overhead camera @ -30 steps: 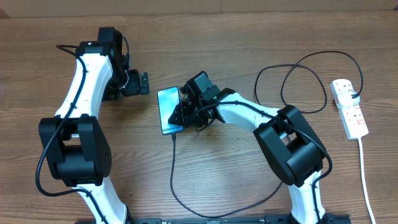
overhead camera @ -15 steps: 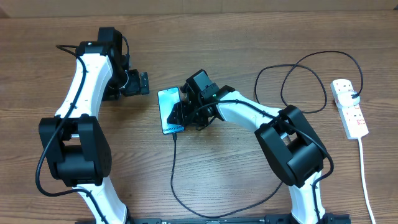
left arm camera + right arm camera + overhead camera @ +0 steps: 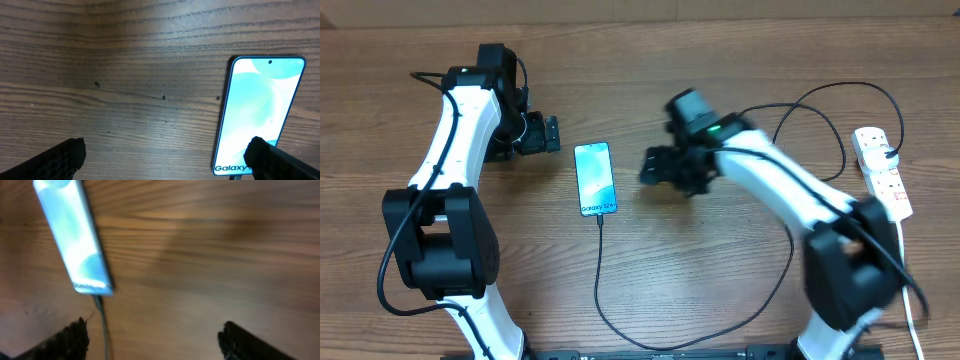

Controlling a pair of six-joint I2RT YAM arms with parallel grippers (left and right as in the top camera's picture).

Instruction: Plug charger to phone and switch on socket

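Note:
The phone point(image 3: 595, 178) lies flat mid-table, screen lit blue-teal, "Galaxy" text at its near end; it also shows in the left wrist view point(image 3: 260, 115) and the right wrist view point(image 3: 72, 237). The charger cable point(image 3: 599, 280) runs from the phone's near end, loops along the front and up to the right; its tip sits at the phone's port point(image 3: 98, 300). My right gripper point(image 3: 655, 168) is open and empty, right of the phone. My left gripper point(image 3: 552, 134) is open and empty, up-left of the phone. The white socket strip point(image 3: 882, 173) lies at the far right.
The strip's white cord point(image 3: 907, 290) runs down toward the front right edge. Black cable loops point(image 3: 790, 125) lie between my right arm and the strip. Bare wooden table point(image 3: 700, 270) surrounds the phone.
My right gripper has let go at the phone's edge and swung right, away from it. The phone stays with the cable at its near end. The left arm has not moved.

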